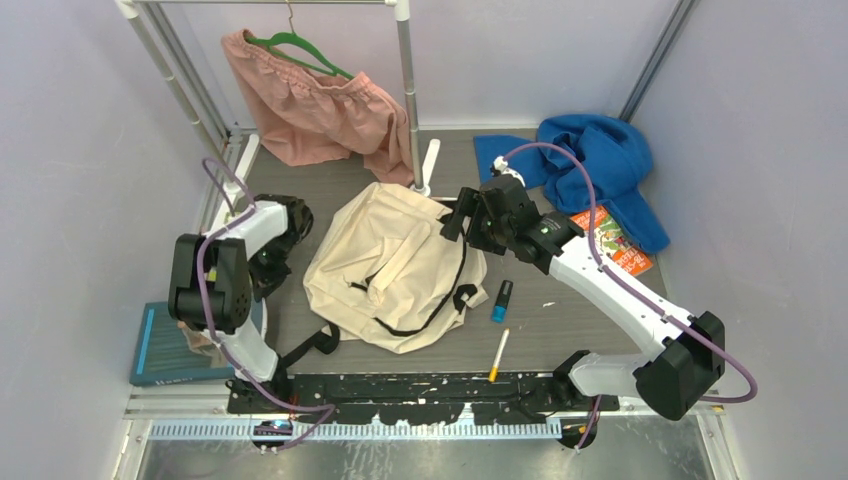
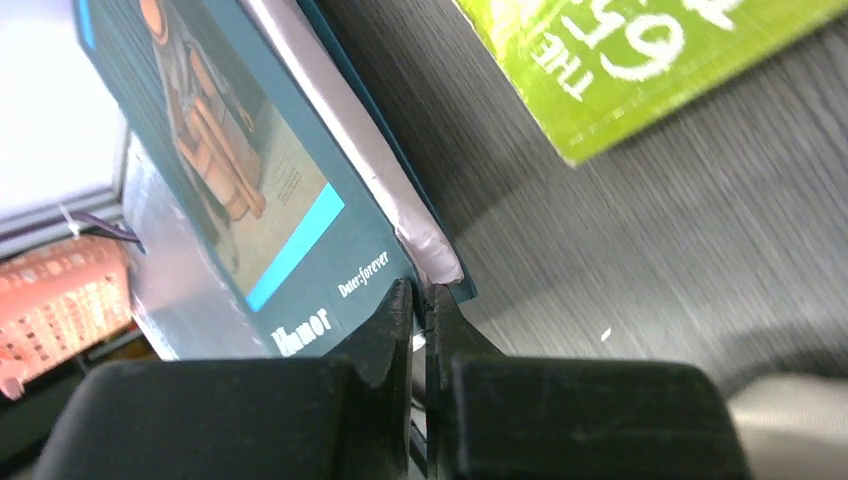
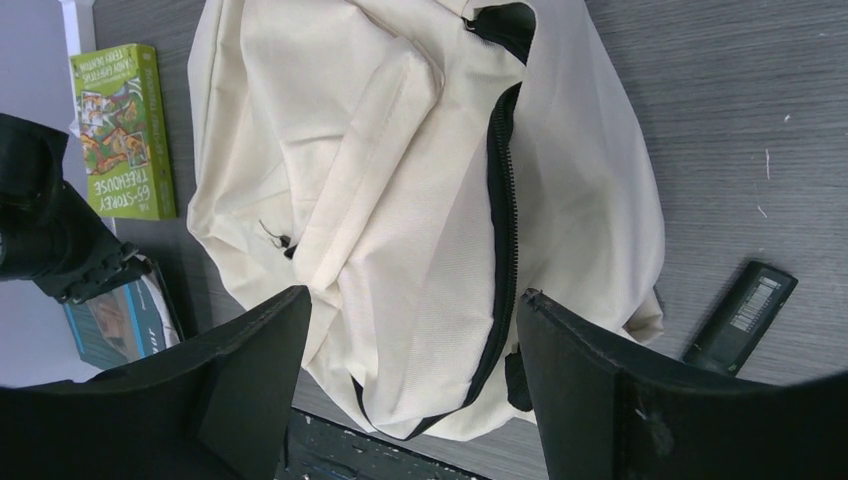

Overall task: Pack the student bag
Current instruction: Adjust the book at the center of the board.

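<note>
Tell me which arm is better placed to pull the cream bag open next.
Right, probably. The right hand hangs open directly over the student bag, near the black zipper. The left hand looks closed on a corner of the teal book, off to the bag's side.

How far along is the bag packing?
Done: nothing visibly packed; the bag lies slumped, with no contents showing. In hand: the left gripper looks pinched on the corner of the teal book; the right gripper hovers open over the bag. Left: the green book, orange book, marker and pencil all lie outside it.
</note>
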Available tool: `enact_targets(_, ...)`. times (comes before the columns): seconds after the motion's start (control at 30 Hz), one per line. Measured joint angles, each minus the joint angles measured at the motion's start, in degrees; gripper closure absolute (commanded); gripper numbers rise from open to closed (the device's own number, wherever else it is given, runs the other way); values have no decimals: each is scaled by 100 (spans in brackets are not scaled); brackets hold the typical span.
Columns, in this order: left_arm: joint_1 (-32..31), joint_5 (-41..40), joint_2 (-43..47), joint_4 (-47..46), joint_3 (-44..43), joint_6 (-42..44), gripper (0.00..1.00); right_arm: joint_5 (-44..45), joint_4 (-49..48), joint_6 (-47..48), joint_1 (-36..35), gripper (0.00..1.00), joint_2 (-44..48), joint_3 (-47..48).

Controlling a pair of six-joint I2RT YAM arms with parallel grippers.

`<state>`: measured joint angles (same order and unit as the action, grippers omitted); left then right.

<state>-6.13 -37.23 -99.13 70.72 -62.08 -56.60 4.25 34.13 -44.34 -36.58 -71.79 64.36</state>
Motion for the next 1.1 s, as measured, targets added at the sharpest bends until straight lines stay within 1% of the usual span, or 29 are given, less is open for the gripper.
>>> enact_targets(0.1, -398, -120, 278, 168, -85, 31, 100, -28, -52, 0, 0, 19, -26, 0)
enact_targets(0.23, -1351, -164, 627, 221, -413, 157, 100, -52, -122, -2, 0, 19, -74, 0)
enact_targets(0.3, -1718, -149, 748, 223, -581, 179, 100, -55, -142, -2, 0, 19, -74, -2)
enact_targets(0.43, -2234, -90, 872, 264, -929, 203, 100, -55, -203, 0, 0, 19, -74, -20)
enact_targets(0.6, -2680, -59, 883, 417, -1410, 205, 100, -55, -247, -2, 0, 19, -74, -70)
enact_targets(0.73, -2896, 26, 894, 479, -1816, 326, 100, -55, -284, 0, 0, 19, -72, -138)
enact_targets(0.93, -3246, 310, 1071, 334, -2074, 804, 100, -52, -286, 4, -2, 19, -70, -219)
enact_targets(1.1, -3574, 876, 1368, -46, -2124, 1338, 100, -52, -286, 4, -2, 18, -68, -225)
